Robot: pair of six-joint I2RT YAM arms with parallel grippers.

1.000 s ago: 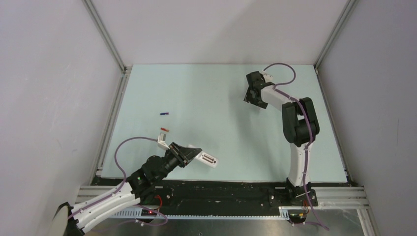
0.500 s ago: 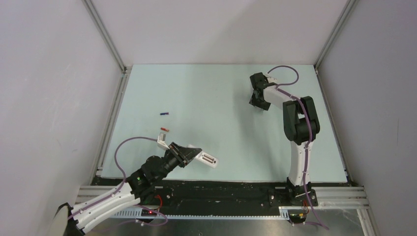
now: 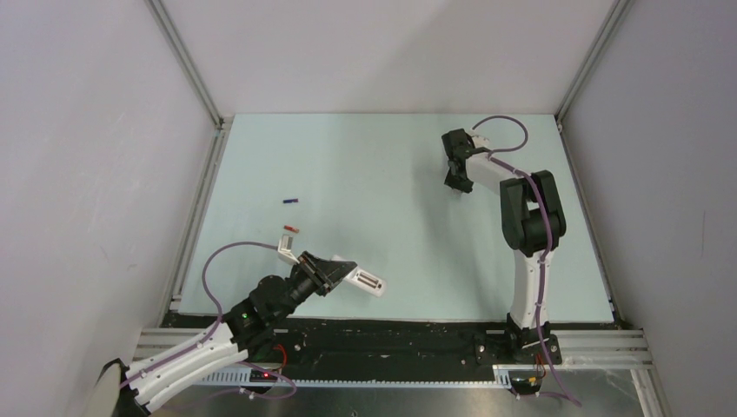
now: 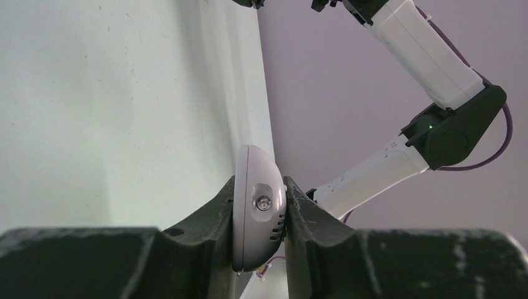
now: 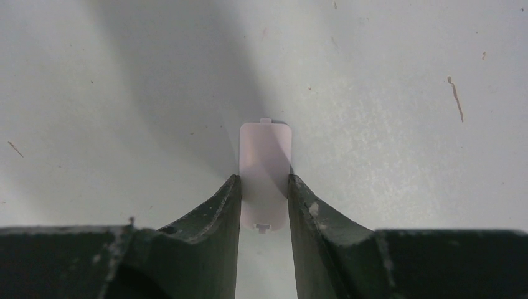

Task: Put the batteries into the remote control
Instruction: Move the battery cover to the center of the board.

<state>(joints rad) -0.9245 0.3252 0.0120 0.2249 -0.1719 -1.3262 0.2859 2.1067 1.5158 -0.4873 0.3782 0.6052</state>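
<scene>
While the left jaws clamp the remote control (image 3: 369, 282) over the near edge of the desk (image 3: 382, 217), a little left of its middle, the right jaws seemingly pinch a cover plate (image 5: 266, 162); the red battery (image 3: 290, 228) and blue battery (image 3: 289, 201) lie near its left edge.

The remote control (image 4: 258, 212) and cover plate (image 5: 266, 156) look smooth pale plastic; the table (image 5: 405, 93) is matt, scuffed.

This is a robotics lab test cell: a pale mint-green tabletop (image 3: 374, 174) boxed in by plain grey-white panel walls (image 3: 87, 174) on silver aluminium extrusion posts (image 3: 184, 61). A black-and-white left robot arm (image 3: 187, 356) and a matching right robot arm (image 3: 526, 287) are bolted to a black base rail (image 3: 391, 334), trailing loose purple cables (image 3: 504, 115).
</scene>
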